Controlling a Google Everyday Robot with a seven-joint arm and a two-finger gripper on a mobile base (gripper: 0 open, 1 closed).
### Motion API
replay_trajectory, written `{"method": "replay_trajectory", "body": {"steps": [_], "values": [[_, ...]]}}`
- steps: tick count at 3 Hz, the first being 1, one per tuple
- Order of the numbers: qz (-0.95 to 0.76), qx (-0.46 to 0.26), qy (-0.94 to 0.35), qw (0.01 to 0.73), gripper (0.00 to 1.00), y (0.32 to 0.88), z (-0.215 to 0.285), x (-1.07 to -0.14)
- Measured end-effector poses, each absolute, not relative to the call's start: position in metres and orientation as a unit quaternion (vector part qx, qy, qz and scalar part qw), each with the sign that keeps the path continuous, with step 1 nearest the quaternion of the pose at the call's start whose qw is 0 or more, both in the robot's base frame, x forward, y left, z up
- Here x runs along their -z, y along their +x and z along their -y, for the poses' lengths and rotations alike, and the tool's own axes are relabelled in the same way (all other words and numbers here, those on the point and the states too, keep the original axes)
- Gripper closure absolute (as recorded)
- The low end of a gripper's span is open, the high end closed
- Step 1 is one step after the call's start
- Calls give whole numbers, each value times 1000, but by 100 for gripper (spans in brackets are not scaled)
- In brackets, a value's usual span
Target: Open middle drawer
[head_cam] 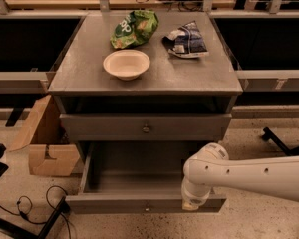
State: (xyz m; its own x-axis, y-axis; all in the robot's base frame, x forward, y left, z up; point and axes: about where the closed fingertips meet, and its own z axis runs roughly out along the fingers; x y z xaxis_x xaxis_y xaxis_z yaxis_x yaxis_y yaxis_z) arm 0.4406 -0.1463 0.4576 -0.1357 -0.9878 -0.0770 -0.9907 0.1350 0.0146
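The hand (192, 204) sits at the open middle drawer's (129, 177) front right; its grip cannot be told. A bowl (126, 63), green snack bag (134, 28) and blue snack bag (187, 40) top the bench (84, 78).

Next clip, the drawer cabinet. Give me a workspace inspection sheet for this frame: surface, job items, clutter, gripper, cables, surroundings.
Surface: grey cabinet top, bearing three loose items.
Job's things: middle drawer pulled well out, its bare grey interior showing and nothing seen inside. The upper drawer above it looks pushed in.
Clutter: white bowl upright near the front, green bag behind it, dark blue bag to the right.
Gripper: gripper at the end of the white arm, down at the right part of the open drawer's front.
Cables: black cable looped on the floor at lower left.
Surroundings: open cardboard box on the floor left of the cabinet.
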Motion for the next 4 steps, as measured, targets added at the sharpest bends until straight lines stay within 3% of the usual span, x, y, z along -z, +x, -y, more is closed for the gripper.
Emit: {"method": "replay_trajectory", "body": {"steps": [2,4], "values": [[-726,-2,-684,62,100,501,169,-488],[-701,-26,-708,81,100,540,181,-432]]}}
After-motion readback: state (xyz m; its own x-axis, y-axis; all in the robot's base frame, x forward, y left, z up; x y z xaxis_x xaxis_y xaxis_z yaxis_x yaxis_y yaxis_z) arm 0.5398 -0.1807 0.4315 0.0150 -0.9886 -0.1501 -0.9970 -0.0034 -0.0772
